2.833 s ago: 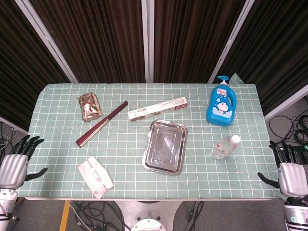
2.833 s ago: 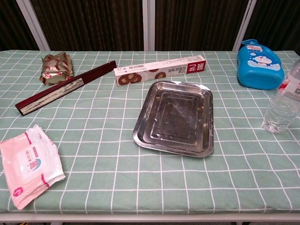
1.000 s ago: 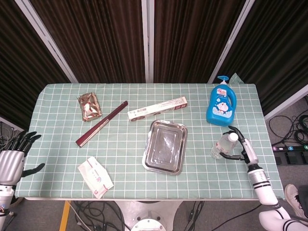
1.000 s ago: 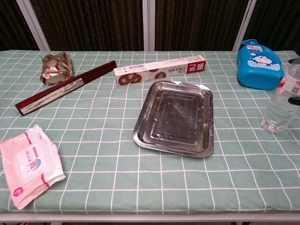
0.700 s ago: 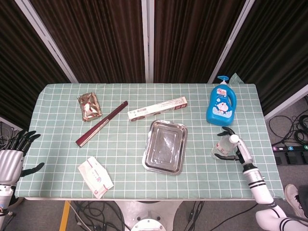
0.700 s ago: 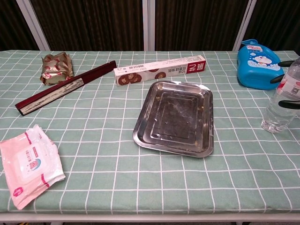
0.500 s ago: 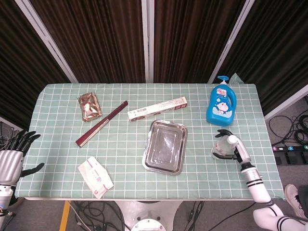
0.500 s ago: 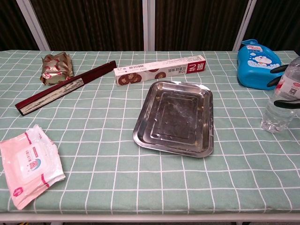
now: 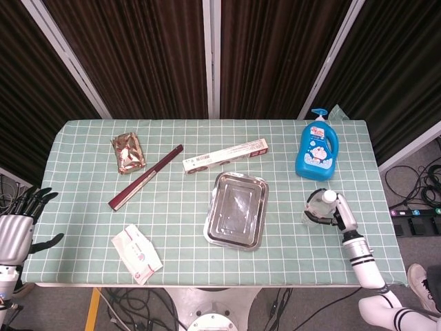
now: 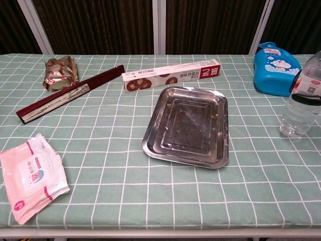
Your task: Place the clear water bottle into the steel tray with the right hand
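The clear water bottle (image 9: 315,207) stands upright on the checked cloth, to the right of the empty steel tray (image 9: 236,210). My right hand (image 9: 332,209) reaches in from the right edge, and its dark fingers wrap around the bottle's upper body. In the chest view the bottle (image 10: 301,111) is at the far right, with a dark finger (image 10: 307,99) across it; the tray (image 10: 188,125) lies in the middle. My left hand (image 9: 15,231) hangs off the table's left edge with its fingers apart, holding nothing.
A blue pump bottle (image 9: 317,148) stands just behind the water bottle. Behind the tray lies a long box (image 9: 226,156). A dark red stick (image 9: 146,177) and a gold packet (image 9: 128,152) are at the back left. A wipes pack (image 9: 136,253) is near the front.
My right hand came in from beside the table to the bottle, and its fingers closed around it. The bottle has shifted slightly from where it stood. The left hand has barely moved.
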Available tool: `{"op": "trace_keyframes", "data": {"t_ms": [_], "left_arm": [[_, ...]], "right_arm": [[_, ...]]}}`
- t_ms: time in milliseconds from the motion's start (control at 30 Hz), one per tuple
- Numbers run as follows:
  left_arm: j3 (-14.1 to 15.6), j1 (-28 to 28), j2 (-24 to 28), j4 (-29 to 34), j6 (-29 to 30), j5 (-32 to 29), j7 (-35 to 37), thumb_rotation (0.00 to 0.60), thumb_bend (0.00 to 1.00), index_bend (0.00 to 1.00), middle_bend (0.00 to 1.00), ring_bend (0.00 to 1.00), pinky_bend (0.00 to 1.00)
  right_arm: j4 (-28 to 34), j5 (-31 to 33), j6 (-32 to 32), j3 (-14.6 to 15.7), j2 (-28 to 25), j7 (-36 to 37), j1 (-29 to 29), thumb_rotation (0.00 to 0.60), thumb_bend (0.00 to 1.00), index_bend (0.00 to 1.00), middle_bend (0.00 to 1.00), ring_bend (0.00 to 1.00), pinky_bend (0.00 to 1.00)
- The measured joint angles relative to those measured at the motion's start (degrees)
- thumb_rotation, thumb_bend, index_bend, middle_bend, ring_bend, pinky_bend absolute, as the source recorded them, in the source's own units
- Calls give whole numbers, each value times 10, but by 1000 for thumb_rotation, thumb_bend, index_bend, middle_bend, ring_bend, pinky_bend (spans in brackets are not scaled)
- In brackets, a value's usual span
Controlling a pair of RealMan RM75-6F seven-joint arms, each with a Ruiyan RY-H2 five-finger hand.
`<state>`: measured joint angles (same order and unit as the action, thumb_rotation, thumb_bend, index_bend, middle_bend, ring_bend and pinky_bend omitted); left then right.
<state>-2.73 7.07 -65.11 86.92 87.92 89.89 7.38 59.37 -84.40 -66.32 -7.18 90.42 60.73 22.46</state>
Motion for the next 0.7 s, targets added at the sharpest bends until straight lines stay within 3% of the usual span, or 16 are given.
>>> {"op": "trace_keyframes", "data": {"t_ms": [467, 700], "left_arm": [[2, 0, 4, 16, 0, 3, -10, 600, 136, 236, 235, 97, 190], [1, 2, 5, 17, -2, 2, -14, 600, 137, 236, 235, 97, 190]], "right_arm": [[129, 13, -13, -53, -33, -82, 40, 600, 274, 609, 537, 355, 443], [132, 33, 15, -67, 16, -124, 76, 600, 277, 609, 536, 355, 445]]}}
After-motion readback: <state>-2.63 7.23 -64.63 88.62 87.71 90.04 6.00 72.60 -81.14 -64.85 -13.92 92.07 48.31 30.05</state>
